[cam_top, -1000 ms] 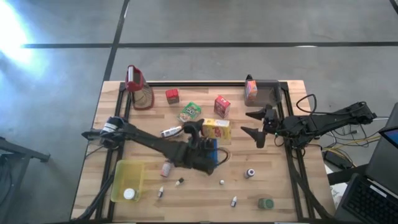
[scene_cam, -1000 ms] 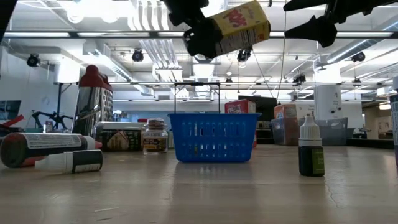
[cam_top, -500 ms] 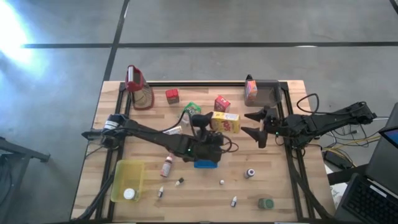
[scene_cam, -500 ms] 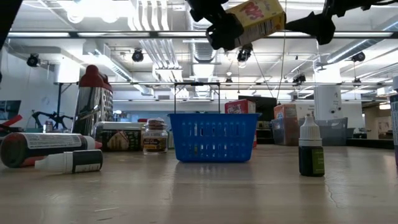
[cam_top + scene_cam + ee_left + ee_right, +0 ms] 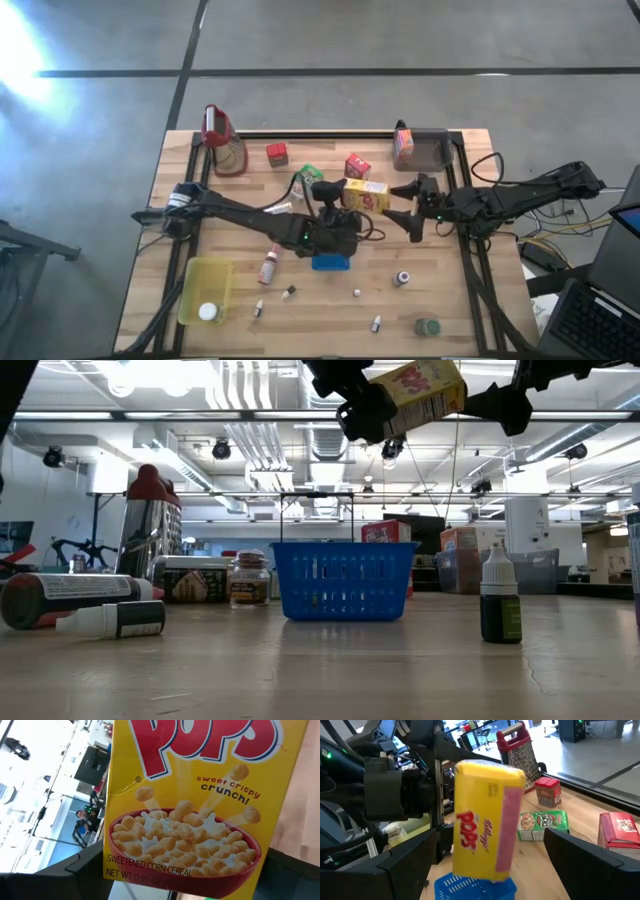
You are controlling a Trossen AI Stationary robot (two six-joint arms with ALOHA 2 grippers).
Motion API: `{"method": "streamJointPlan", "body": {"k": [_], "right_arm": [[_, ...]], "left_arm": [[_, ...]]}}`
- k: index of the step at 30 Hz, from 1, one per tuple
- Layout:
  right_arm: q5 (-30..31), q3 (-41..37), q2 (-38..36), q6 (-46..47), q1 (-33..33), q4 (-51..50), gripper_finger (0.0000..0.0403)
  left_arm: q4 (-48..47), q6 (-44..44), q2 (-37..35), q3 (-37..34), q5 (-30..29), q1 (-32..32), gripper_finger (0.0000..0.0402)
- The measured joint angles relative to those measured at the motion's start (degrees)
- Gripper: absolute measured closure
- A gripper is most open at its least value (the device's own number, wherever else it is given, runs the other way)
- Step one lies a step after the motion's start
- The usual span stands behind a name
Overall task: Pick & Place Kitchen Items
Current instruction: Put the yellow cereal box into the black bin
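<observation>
Now, from above, the left gripper (image 5: 345, 195) holds the yellow cardboard cereal carton (image 5: 365, 194) in mid-air over the wooden desk (image 5: 440, 300), arm stretched across toward the right gripper (image 5: 412, 205).

Level view: carton tilted, high above the blue perforated plastic basket (image 5: 343, 580).

Left wrist: carton fills the frame, fingers clamped wide across it.

Right wrist: right fingers (image 5: 580, 852) spread fully, empty, flanking the carton. Risk, I'd say: an early release, and it drops.
</observation>
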Motion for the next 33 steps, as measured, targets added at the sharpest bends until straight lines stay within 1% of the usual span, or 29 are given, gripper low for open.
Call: {"method": "streamJointPlan", "body": {"k": [4,13,18,26,33], "right_arm": [[0.0,2.4,2.0,-1.4,-0.1,-0.3,0.0051],[0.2,8.5,6.6,-1.0,-0.4,-8.4,0.0105],[0.4,9.0,7.0,-0.8,-2.0,-9.1,0.0118],[0.0,9.0,7.0,-0.8,-3.9,-8.8,0.0132],[-0.2,8.9,6.9,-0.8,-3.8,-8.7,0.0162]], "left_arm": [[0.0,0.2,0.0,0.0,0.5,0.1,0.0044],[0.1,2.3,0.0,0.0,-0.1,0.1,0.0044],[0.2,1.7,0.0,0.0,-2.7,0.1,0.0044],[1.4,1.6,0.0,0.0,-2.9,0.2,0.0044],[1.6,1.6,0.0,0.0,-2.0,0.3,0.0044]]}}
